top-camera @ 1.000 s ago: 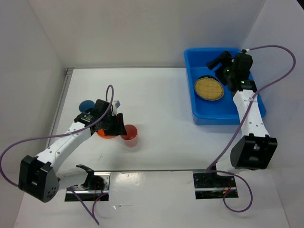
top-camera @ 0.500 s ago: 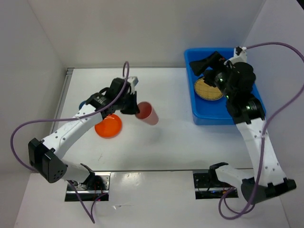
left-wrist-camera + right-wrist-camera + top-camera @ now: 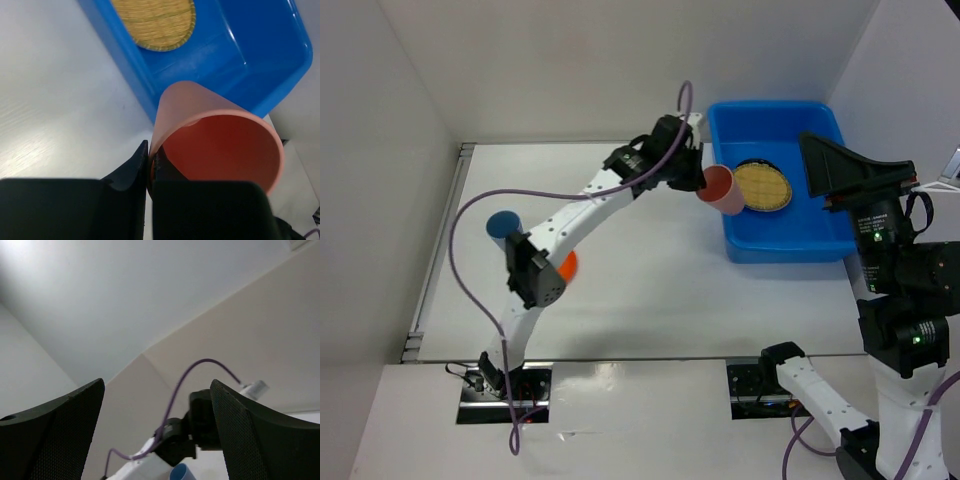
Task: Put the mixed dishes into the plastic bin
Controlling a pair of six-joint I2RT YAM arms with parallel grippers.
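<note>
My left gripper (image 3: 702,181) is shut on the wall of the pink cup (image 3: 721,190) and holds it tilted in the air at the left rim of the blue plastic bin (image 3: 788,243). In the left wrist view the fingers pinch the cup (image 3: 215,135) above the bin's near wall (image 3: 132,75). A tan woven plate (image 3: 762,186) lies in the bin on a black plate whose rim just shows. My right gripper (image 3: 817,170) is open, empty and raised high over the bin's right side. A blue cup (image 3: 502,224) and an orange plate (image 3: 567,265), mostly hidden by the arm, are on the table at the left.
White walls enclose the table on the left, back and right. The right wrist view faces the walls, the left arm's wrist (image 3: 200,425) and the blue cup (image 3: 181,473). The arm bases stand at the near edge.
My left gripper lifted the pink cup from beside the orange plate and carried it right to the bin's edge. My right gripper rose out of the bin, high toward the camera.
</note>
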